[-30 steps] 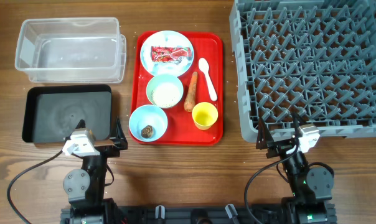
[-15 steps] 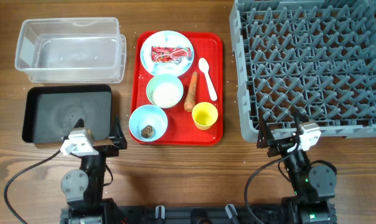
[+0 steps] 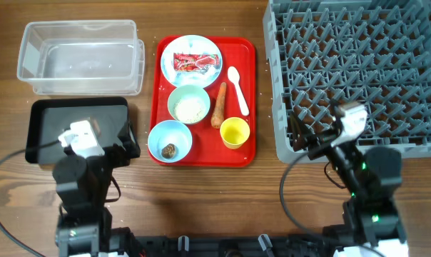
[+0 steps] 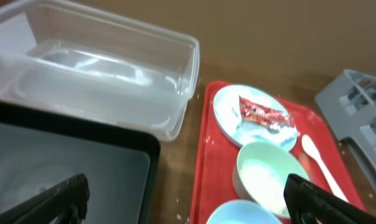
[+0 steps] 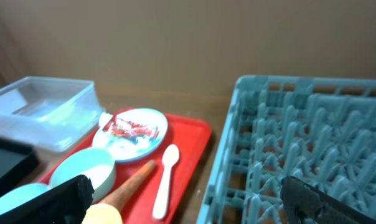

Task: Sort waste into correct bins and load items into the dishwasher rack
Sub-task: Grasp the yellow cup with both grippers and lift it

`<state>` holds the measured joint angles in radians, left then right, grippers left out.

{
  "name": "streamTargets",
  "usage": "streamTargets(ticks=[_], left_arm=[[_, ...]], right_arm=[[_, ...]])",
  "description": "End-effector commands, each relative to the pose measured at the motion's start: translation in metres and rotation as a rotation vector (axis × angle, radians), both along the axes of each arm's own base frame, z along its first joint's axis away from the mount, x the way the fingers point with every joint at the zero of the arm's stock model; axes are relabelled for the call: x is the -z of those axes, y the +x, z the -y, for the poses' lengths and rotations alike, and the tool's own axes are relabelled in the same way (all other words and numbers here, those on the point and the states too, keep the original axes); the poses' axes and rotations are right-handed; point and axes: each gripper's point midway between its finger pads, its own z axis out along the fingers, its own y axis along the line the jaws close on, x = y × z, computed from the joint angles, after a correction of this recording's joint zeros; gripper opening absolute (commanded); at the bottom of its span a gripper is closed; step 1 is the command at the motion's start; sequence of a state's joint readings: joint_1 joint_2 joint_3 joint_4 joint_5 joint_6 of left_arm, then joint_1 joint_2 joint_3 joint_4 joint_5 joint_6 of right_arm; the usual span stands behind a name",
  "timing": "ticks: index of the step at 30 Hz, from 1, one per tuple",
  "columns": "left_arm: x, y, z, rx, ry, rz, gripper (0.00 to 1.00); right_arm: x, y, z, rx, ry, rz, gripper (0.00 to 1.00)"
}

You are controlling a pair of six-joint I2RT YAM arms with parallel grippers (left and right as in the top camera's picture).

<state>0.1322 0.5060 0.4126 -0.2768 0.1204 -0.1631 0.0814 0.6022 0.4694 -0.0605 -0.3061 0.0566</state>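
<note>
Tub [image 3: 80, 61] behind shallow bin [image 3: 58, 118], left; tray [image 3: 205, 146] centre; rack [image 3: 358, 71] right of tray.

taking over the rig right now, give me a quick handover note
Both open and empty: left gripper, right gripper.
All on the red tray: wrapper on the plate, rice in the green bowl, brown scrap in the blue bowl, carrot, spoon, yellow cup.
Clear tub, black tray and rack: empty.
Done: nothing. Left: waste to bins, then dishes, cup and spoon into the rack.
</note>
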Motion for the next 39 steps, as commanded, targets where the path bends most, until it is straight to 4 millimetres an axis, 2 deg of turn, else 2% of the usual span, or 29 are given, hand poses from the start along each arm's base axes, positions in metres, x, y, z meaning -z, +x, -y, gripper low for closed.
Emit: streamTargets(ticks=[1, 7, 11, 15, 18, 25, 28, 30, 35, 39], left_arm=[[-0.036, 0.009, -0.001, 0.001, -0.014, -0.05, 1.0], [-0.06, 0.018, -0.001, 0.004, -0.038, -0.204, 1.0], [-0.063, 0.028, 0.007, 0.044, -0.067, -0.326, 1.0], [-0.051, 0.039, 0.029, 0.117, -0.068, -0.458, 1.0], [-0.03, 0.051, 0.053, 0.192, -0.055, -0.532, 1.0], [0.012, 0.071, 0.088, 0.305, -0.089, -0.643, 1.0], [0.018, 0.077, 0.117, 0.42, -0.154, -0.645, 1.0], [0.023, 0.077, 0.13, 0.447, -0.134, -0.655, 0.99], [0.037, 0.077, 0.148, 0.314, -0.059, -0.688, 0.98], [0.036, 0.075, 0.175, 0.34, -0.065, -0.667, 0.92]], right_arm=[[-0.025, 0.008, -0.017, -0.104, 0.009, -0.041, 1.0], [-0.039, 0.022, -0.02, -0.129, -0.028, -0.231, 1.0], [-0.039, 0.029, -0.021, -0.13, -0.032, -0.365, 1.0], [-0.031, 0.033, -0.021, -0.131, -0.032, -0.481, 1.0], [-0.026, 0.036, -0.027, -0.159, -0.014, -0.516, 1.0], [-0.017, 0.044, -0.027, -0.082, 0.132, -0.616, 1.0], [-0.017, 0.044, -0.027, -0.083, 0.129, -0.616, 1.0], [-0.016, 0.044, -0.027, -0.081, 0.129, -0.62, 1.0], [-0.009, 0.045, -0.017, -0.021, 0.102, -0.636, 1.0], [-0.006, 0.042, -0.015, -0.01, 0.097, -0.653, 1.0]])
